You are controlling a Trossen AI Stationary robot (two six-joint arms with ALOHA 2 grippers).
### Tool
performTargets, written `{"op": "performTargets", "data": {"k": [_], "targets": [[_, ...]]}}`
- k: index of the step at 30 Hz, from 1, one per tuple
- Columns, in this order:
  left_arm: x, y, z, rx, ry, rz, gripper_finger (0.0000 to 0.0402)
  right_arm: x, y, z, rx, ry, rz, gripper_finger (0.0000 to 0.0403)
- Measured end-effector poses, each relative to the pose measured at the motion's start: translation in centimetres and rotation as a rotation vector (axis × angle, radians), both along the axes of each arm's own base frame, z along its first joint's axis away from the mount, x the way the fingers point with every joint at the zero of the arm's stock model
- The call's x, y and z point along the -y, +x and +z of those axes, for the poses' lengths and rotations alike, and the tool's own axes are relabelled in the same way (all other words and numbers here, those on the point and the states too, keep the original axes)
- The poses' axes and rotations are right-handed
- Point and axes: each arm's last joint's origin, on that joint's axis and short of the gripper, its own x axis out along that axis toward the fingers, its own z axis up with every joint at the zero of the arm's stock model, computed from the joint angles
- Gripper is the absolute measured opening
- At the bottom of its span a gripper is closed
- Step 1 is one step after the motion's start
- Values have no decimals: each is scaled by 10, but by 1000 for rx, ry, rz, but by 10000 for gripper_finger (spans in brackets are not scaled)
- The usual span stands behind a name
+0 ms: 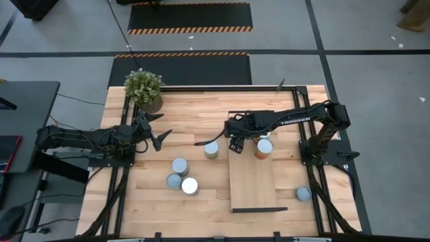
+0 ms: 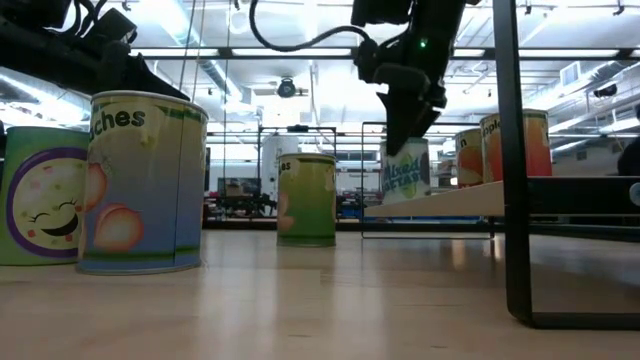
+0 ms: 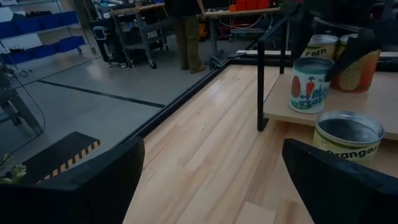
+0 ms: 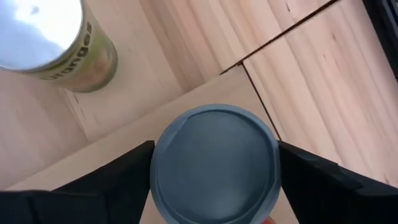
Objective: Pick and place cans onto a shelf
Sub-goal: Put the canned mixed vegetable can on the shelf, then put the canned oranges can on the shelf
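Note:
My right gripper (image 1: 235, 140) reaches from the right over the far left corner of the shelf (image 1: 253, 181) and is shut on a grey-topped can (image 4: 214, 158) with a vegetable label (image 2: 408, 175). Two more cans (image 2: 515, 145) stand on the shelf behind it; one has an orange side (image 1: 264, 147). A green can (image 1: 211, 150) stands on the table beside the shelf. Three cans (image 1: 180, 167) stand in a group on the table, and one (image 1: 304, 193) stands right of the shelf. My left gripper (image 1: 158, 138) is open and empty, left of the green can. My right gripper pinches the can's upper side wall (image 4: 158, 171) between its two fingers (image 4: 118, 180), one on each opposite side. The fingers come from above and point down. The can is upright, and its base appears to rest on the shelf board's corner (image 4: 112, 146).
A potted plant (image 1: 143, 89) stands at the table's far left corner. The shelf's black frame post (image 2: 515, 160) rises near the low camera. A person stands in the room beyond the table (image 3: 186, 31). The green can stands between my left gripper and the shelf.

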Motion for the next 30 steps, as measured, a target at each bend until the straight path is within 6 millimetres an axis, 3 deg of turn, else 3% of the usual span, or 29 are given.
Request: {"op": "performTargets", "data": {"k": [8,17,22,27,30], "targets": [[0,0,0,-3,0,0,386,4,-3,10,-57,-35,-10,379],[0,0,0,1,-5,1,386,3,-1,28,-41,-43,-22,384],[1,0,-1,13,-37,-27,386,-9,10,48,76,-98,17,380],[7,3,-3,7,-116,-266,386,-28,28,55,238,-122,168,380],[8,4,-2,18,-124,-302,386,-33,35,60,333,-93,191,380]]}}
